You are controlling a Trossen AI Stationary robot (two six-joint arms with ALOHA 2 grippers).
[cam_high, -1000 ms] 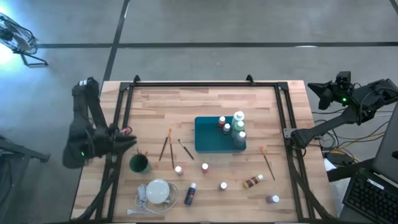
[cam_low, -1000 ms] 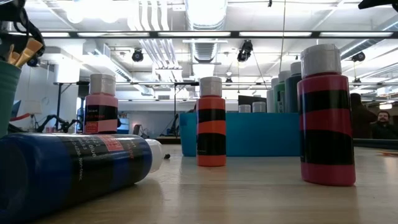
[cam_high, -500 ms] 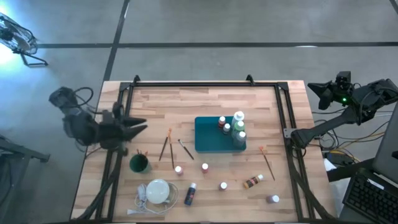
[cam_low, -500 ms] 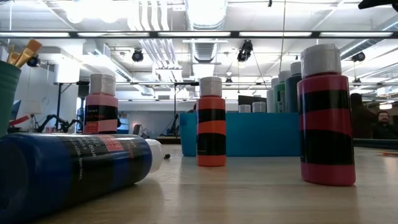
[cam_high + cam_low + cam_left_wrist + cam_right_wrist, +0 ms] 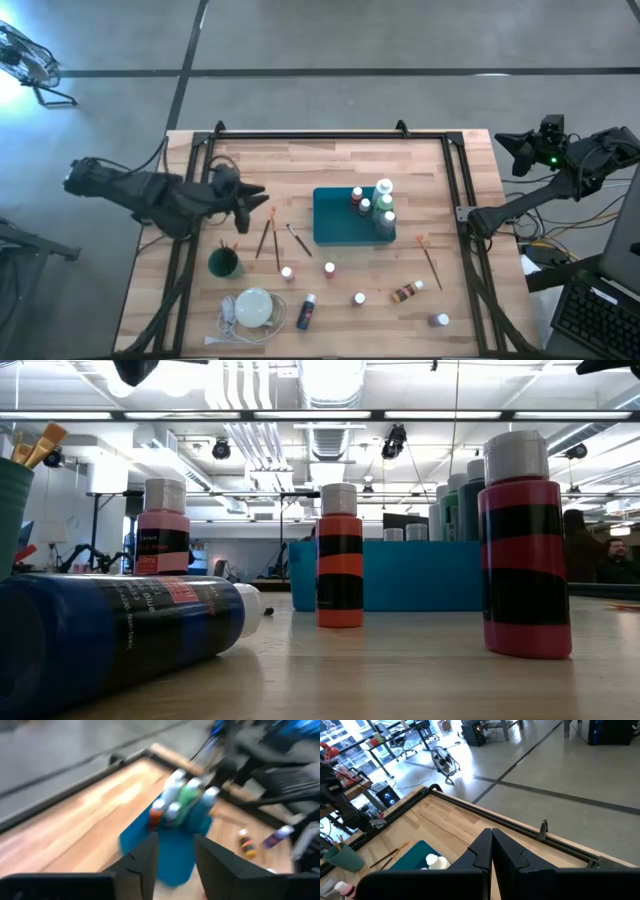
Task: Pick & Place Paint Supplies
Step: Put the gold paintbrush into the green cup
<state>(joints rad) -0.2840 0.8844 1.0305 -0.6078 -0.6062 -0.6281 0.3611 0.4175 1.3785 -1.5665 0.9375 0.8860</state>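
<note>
Left gripper [image 5: 257,193], jaws parted and empty above the table's left side, is best lowered squarely over the loose brushes [image 5: 268,238] lying between green cup [image 5: 223,263] and teal tray [image 5: 335,232], then closed on one handle.

Capped paint bottles [image 5: 359,298] scattered mostly upright, thin brushes [image 5: 266,238] lying flat
</note>
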